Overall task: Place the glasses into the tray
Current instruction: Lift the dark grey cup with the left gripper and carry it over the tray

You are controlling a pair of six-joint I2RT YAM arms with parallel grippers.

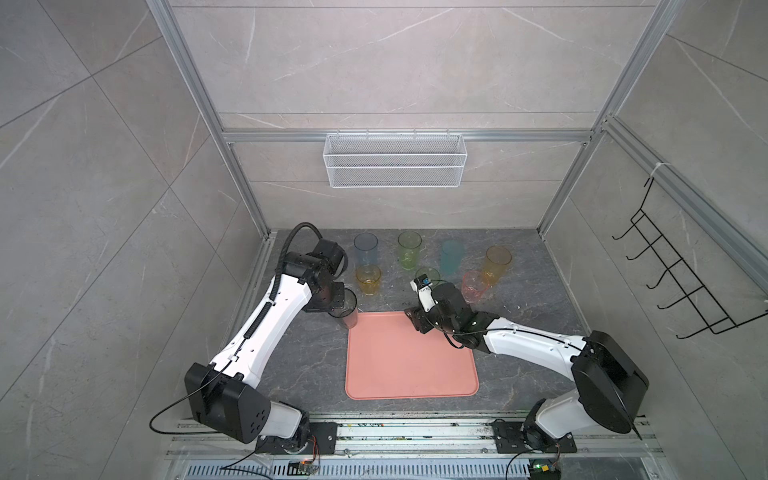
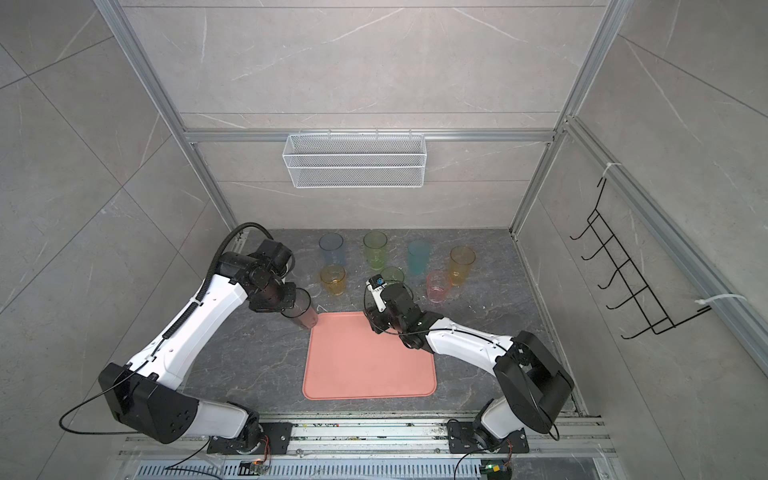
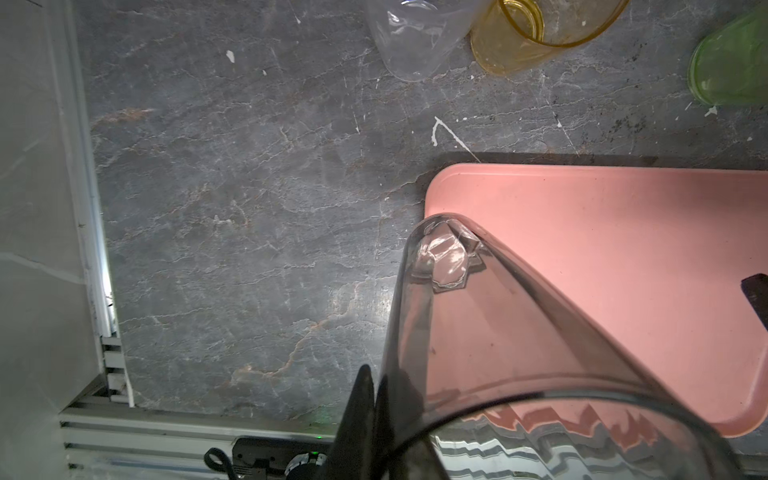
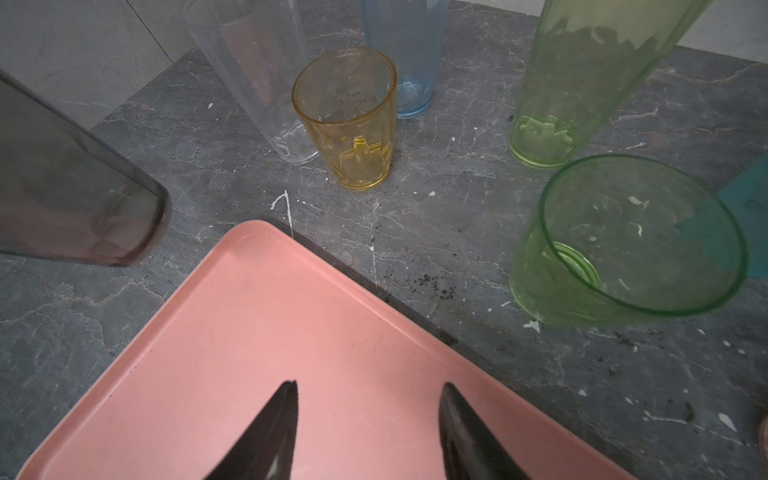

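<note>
The left pincer (image 3: pixel 376 405) is pinching the rim wall of the smoky grey tumbler (image 1: pixel 347 316), holding it tilted at the far left corner of the salmon-pink tray (image 1: pixel 411 365); whether its base is touching there I cannot tell. The right pincer (image 4: pixel 368 419) is hovering over the tray's far edge, jaws standing moderately apart and gripping nothing. The short green tumbler (image 4: pixel 631 241), short orange tumbler (image 4: pixel 349 120) and tall blue tumbler (image 1: pixel 365 247) are standing on the grey surface (image 1: pixel 307 361) beyond the tray.

Both top views look steeply down; wrist views, close, share the tray (image 3: pixel 623 249).
</note>
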